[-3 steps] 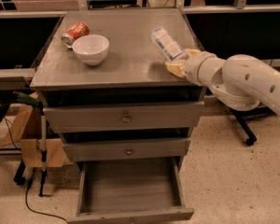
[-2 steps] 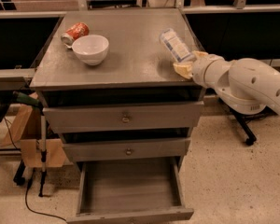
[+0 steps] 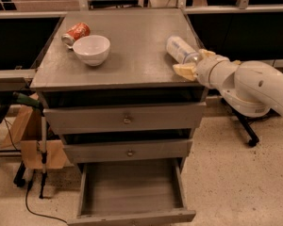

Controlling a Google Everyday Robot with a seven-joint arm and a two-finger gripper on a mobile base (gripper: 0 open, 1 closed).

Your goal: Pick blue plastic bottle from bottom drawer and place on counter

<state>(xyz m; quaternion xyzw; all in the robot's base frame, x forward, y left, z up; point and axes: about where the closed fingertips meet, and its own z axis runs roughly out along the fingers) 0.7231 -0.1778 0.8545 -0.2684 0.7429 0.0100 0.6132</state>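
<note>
One blue plastic bottle (image 3: pixel 180 49), neck clamped in the gripper (image 3: pixel 194 63), at the counter (image 3: pixel 132 55) edge.

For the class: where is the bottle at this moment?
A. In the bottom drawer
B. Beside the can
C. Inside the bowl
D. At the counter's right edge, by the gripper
D: the bottle is at the right edge of the counter, its cap end at the gripper, which reaches in from the right. It is well away from the bowl and can, and the open bottom drawer shows only its bare floor.
</note>
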